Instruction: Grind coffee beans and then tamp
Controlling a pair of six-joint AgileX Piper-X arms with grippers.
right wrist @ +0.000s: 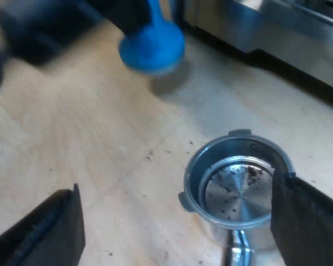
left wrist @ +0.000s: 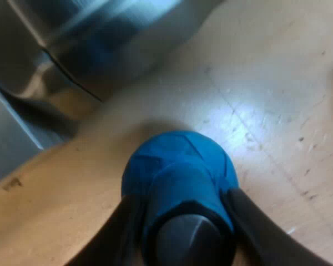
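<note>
Firmly, the left gripper point(left wrist: 186, 224) is clamping the blue tamper point(left wrist: 177, 166), one black finger pressing on each side of its body, and is holding it over the table point(left wrist: 277, 83) near the machine point(left wrist: 94, 44); the right gripper point(right wrist: 175, 191) is hanging with its jaws wide apart over the holder point(right wrist: 238, 185), which is lying on the table with its cup facing up; one finger is overlapping the cup's rim, and whether it is touching cannot be told. By its look the tamper is handling as a stiff, fairly heavy piece, and its rounded body is likely slippery, so a squeeze across the middle is suiting it best; the holder is reading as rigid metal, heavy at the cup, and best taken by its handle, whose root is showing at the cup's near side. The right wrist view is adding the cup's inside: bare metal with a scatter of dark grounds, so it is looking nearly empty; the tamper point(right wrist: 152, 41) is hovering well apart from it, its shadow falling separately on the wood, which suggests it is off the table. The left wrist view, in turn, is giving the grip itself, with a dark round end of the tamper sitting between the fingers.
</note>
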